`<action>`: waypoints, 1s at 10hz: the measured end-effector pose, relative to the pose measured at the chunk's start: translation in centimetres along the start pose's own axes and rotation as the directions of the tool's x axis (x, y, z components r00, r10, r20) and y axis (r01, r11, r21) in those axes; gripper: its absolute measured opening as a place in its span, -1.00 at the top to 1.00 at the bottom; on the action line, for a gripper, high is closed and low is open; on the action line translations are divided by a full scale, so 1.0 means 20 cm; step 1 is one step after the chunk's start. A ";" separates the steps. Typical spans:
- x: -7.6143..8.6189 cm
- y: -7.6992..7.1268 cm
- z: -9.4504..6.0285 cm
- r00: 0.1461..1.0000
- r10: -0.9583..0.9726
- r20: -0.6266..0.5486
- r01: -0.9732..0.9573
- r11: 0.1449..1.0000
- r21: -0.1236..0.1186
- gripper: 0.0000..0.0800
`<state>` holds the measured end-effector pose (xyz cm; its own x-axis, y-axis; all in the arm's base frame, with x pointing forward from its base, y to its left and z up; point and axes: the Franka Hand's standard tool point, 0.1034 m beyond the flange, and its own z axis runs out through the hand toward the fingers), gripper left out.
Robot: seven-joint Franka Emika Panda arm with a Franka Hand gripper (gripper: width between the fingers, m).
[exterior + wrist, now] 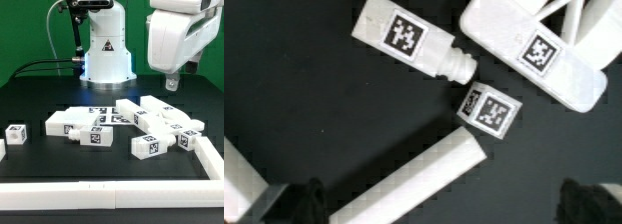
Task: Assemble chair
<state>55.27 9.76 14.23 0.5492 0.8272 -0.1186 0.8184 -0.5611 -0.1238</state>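
Note:
The chair's white tagged parts lie loose on the black table. In the exterior view a small cube [15, 132] sits at the left and a bar [75, 127] left of the middle. Several blocks and slabs [160, 125] cluster at the right. My gripper [172, 82] hangs open well above that cluster and holds nothing. In the wrist view its dark fingers [295, 200] stand wide apart. Far below my gripper [446, 205] lies a plain white bar [420, 175]. Beyond it are a pegged tagged bar [411, 38], a small tagged block [494, 108] and a tagged slab [544, 45].
The marker board [100, 113] lies flat in front of the robot's base [105, 55]. A long white border rail [110, 190] runs along the table's front and up the exterior view's right side. Cables trail behind the base.

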 end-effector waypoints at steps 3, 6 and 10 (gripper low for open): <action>0.00 0.00 0.00 1.000 0.000 0.000 0.000 1.000 0.000 -0.62; -0.06 0.07 0.08 0.999 -0.011 -0.052 0.006 0.995 -0.097 -0.62; -0.14 0.09 0.14 0.997 -0.038 -0.065 0.031 0.993 -0.111 -0.62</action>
<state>54.71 6.42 11.51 0.5272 0.8483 -0.0495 0.8487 -0.5285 -0.0176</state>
